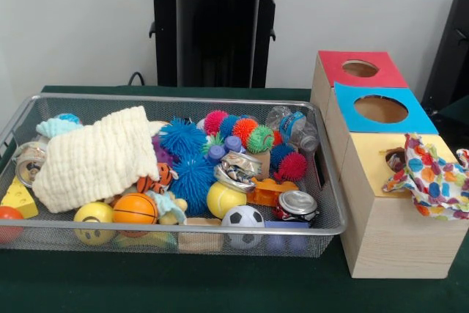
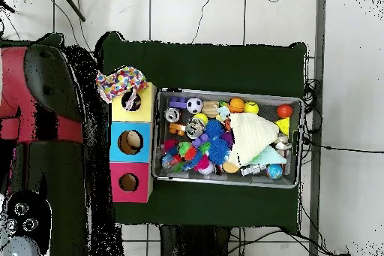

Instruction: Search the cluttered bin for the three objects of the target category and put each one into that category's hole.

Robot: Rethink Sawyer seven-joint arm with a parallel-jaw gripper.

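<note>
A wire mesh bin (image 1: 333, 229) (image 2: 294, 103) holds a heap of mixed things. A cream cloth (image 1: 95, 155) (image 2: 251, 134) lies over its left part in the front view. Around it are spiky balls (image 1: 183, 137), crushed cans (image 1: 297, 203), a soccer ball (image 1: 242, 218), an orange ball (image 1: 135, 209) and a plastic bottle (image 1: 292, 126). Beside the bin stand three wooden boxes with round holes: red (image 1: 360, 68), blue (image 1: 381, 109) and yellow (image 1: 366, 155). A multicoloured cloth (image 1: 436, 177) (image 2: 120, 82) lies on the yellow box and partly covers its hole. My arm (image 2: 37, 110) is swung aside, with the gripper (image 2: 19, 242) at the overhead view's left, far from the bin.
The bin and boxes rest on a dark green table cover (image 1: 220, 287) (image 2: 210, 65). A yellow wedge (image 1: 20, 197) and a red ball (image 1: 7, 219) sit at the bin's end, away from the boxes. Cables (image 2: 319, 144) run along the floor past the table.
</note>
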